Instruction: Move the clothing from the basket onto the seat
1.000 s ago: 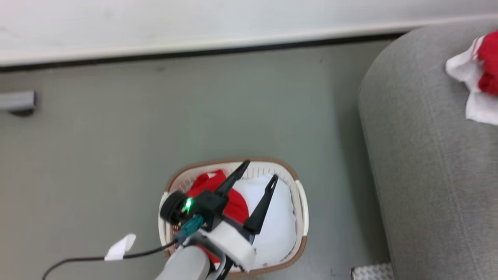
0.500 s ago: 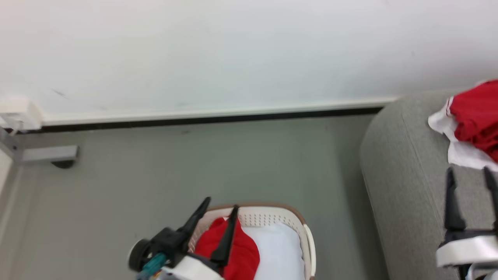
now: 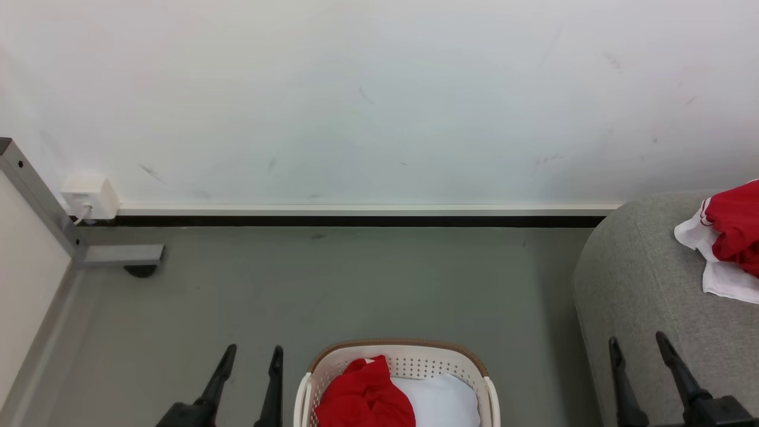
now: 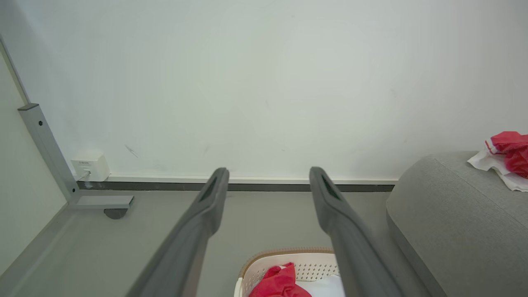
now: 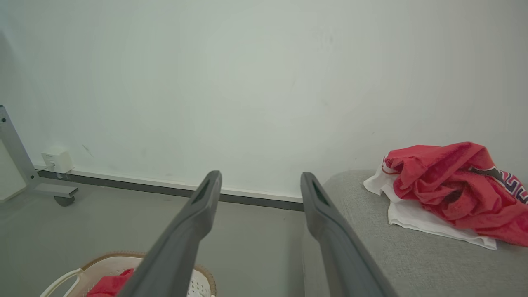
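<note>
Red jersey (image 5: 445, 185) on grey seat (image 5: 371, 264), its dark lettering (image 5: 510, 181) unreadable

red clothing (image 3: 364, 397), cream brown-rimmed basket (image 3: 409, 359), grey seat (image 3: 640, 284).

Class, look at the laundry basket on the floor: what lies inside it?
Inside the basket lie a crumpled red garment and, beside it, a white pad. Whatever sits beneath them is covered.
</note>
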Robot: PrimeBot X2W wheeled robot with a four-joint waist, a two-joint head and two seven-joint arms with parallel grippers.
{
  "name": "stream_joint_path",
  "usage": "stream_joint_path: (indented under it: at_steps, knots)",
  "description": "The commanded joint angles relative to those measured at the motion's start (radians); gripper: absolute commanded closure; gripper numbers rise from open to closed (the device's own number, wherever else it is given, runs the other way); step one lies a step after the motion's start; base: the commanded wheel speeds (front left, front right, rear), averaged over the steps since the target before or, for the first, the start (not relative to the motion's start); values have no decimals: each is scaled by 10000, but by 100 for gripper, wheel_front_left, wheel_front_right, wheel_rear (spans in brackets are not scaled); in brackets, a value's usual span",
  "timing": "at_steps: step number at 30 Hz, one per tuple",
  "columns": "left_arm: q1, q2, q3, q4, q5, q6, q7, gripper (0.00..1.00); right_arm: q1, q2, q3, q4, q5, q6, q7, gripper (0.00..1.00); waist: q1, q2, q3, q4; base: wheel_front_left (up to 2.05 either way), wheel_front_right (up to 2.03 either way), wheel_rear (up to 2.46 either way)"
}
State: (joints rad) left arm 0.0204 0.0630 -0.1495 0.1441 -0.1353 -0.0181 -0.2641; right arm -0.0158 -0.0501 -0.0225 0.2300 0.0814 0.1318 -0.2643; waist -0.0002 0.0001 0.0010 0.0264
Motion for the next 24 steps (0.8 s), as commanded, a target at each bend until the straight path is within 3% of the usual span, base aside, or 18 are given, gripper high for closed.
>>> stream_joint_path:
  at_steps: [1, 16, 24]
  knots:
    - [202, -28, 98, -71, 165, -55, -6, 0, 198, -16, 62, 80, 118, -22, -1, 0, 2, -1, -45, -2, 0, 0, 0]
    - [492, -110, 563, -125, 429, -301, -6, 0, 312, -13, 407, 347, 438, -22, -1, 0, 2, -1, -117, -111, 0, 0, 0]
    - [-397, -111, -109, 734, 512, -619, -6, 0, -233, -11, 551, 122, 448, -22, -1, 0, 2, -1, 696, -593, 0, 0, 0]
